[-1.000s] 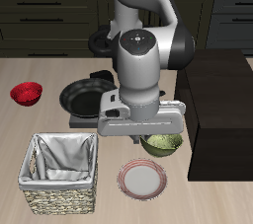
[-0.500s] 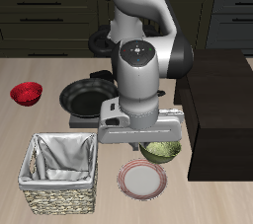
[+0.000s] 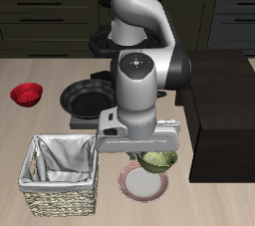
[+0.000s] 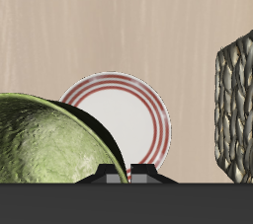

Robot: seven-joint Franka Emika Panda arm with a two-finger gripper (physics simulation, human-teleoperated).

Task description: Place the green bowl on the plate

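Observation:
The green bowl (image 3: 158, 160) hangs from my gripper (image 3: 151, 155), just above the plate's (image 3: 137, 183) far edge. The gripper is shut on the bowl's rim. In the wrist view the bowl (image 4: 49, 139) shows its olive speckled side close up, partly covering the plate (image 4: 128, 119), which has a white centre and pinkish-red rings. The fingertips (image 4: 128, 174) barely show in the wrist view, and only the gripper's fingers are mostly hidden in the exterior view.
A woven basket (image 3: 62, 175) with grey lining stands beside the plate near the front edge; it also shows in the wrist view (image 4: 237, 110). A black frying pan (image 3: 85, 97) and a small red bowl (image 3: 27, 94) lie farther back. A dark box (image 3: 221, 111) stands on the other side.
My gripper has carried the green bowl toward the table's front edge and lower, from behind the plate to just over its far edge.

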